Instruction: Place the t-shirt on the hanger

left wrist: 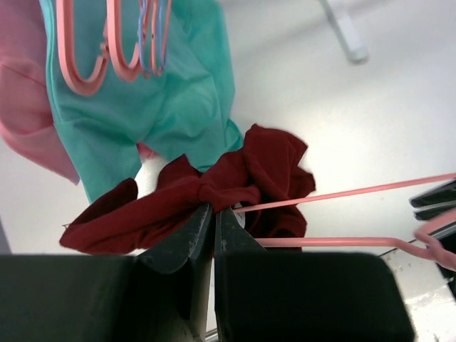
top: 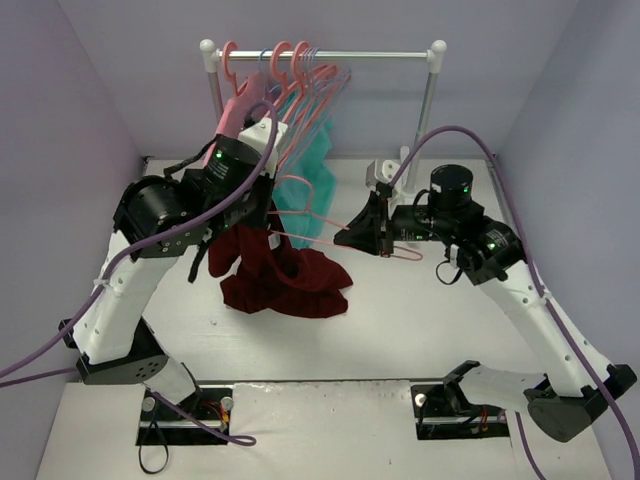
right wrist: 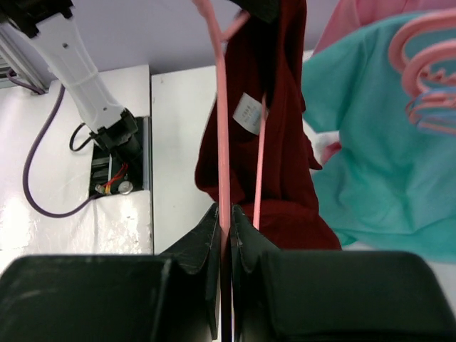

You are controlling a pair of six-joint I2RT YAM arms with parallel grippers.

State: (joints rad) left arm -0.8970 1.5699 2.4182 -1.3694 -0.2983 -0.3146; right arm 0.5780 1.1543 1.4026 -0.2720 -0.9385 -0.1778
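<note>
White tabletop (top: 400,330) lies beneath the crumpled maroon t-shirt (top: 285,275), hanging bunched from the left gripper's (left wrist: 214,212) closed fingers. The right gripper (right wrist: 226,217) pinches the thin, smooth pink hanger (right wrist: 222,142), whose straight rods run to the cloth.

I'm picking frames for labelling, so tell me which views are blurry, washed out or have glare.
Top view: even light, no hard shadows, spare hangers on the rail smeared. Left wrist view: table washed out white, left gripper dark and soft. Right wrist view: sheen on the table lower left, spare hangers out of focus, the hanger in the right gripper sharp.
</note>
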